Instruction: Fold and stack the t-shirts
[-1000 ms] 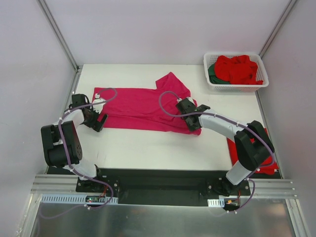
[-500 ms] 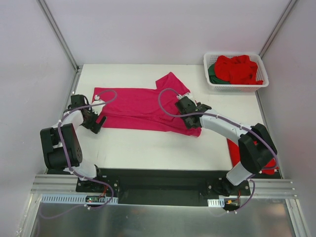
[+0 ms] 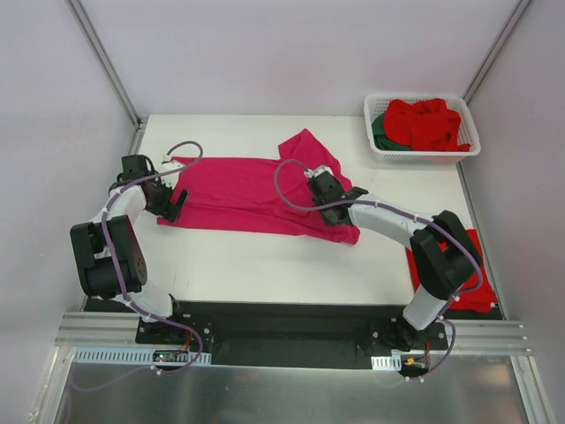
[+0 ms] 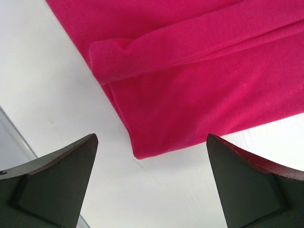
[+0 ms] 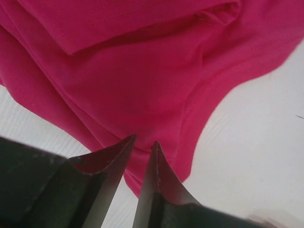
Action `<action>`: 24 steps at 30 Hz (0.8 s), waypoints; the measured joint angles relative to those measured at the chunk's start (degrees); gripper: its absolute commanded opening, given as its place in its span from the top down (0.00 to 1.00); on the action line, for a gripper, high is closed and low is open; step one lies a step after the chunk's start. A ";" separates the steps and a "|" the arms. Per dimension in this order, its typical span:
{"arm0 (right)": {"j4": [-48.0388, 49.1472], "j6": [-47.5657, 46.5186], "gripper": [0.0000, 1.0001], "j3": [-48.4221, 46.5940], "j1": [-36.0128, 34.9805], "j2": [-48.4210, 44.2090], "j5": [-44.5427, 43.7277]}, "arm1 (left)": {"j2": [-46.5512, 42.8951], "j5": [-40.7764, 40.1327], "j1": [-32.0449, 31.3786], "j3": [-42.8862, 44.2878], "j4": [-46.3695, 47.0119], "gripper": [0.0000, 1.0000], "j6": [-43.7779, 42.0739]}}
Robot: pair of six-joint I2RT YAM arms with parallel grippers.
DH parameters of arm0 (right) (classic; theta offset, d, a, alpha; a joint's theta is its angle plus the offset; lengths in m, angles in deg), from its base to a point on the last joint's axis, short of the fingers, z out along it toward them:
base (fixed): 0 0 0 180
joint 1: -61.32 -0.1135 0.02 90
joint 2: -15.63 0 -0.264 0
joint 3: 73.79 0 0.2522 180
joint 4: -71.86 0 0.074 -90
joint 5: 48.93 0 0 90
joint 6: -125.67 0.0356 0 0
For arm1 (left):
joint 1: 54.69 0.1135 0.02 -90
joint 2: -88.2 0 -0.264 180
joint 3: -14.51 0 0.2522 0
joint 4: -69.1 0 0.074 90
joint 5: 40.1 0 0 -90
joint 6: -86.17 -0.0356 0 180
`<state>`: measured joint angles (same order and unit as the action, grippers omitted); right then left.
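A magenta-pink t-shirt (image 3: 238, 190) lies spread across the middle of the white table, one sleeve (image 3: 307, 148) sticking out at the far side. My left gripper (image 3: 169, 205) hovers open at the shirt's near-left corner (image 4: 142, 151), which lies between the wide-apart fingers (image 4: 61, 166) without touching them. My right gripper (image 3: 331, 216) is at the shirt's near-right part. Its jaws (image 5: 142, 140) are drawn nearly together, just over the magenta cloth (image 5: 142, 71), holding none of it. Bright red t-shirts (image 3: 428, 124) and a dark green one (image 3: 380, 131) are heaped in the basket.
The white slotted basket (image 3: 422, 157) stands at the far right corner. Another red t-shirt (image 3: 478, 284) lies at the table's right edge, partly under the right arm. Bare white table (image 3: 265, 265) runs between the shirt and the arm bases. Metal frame posts stand at the far corners.
My left gripper has slid toward the far side along the shirt's left edge, still open. My right gripper has shifted slightly left, and its jaws hover over the cloth, nearly shut and empty.
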<state>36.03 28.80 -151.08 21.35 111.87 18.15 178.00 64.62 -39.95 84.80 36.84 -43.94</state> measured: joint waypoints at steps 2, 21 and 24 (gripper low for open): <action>0.85 -0.28 0.75 -0.35 0.00 1.97 2.05 | 1.29 0.35 0.00 0.07 -0.07 0.01 0.52; 4.96 -3.74 0.39 -8.59 -0.79 3.87 9.40 | 5.14 1.62 0.00 0.20 -0.17 0.01 3.34; 5.16 -4.17 0.50 -9.46 -1.16 4.72 10.75 | 5.16 1.64 0.00 0.20 -0.11 0.01 3.37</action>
<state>41.19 24.63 -160.55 20.19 116.59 28.90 183.16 66.26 -39.95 85.00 36.73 -40.58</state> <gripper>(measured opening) 0.574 0.993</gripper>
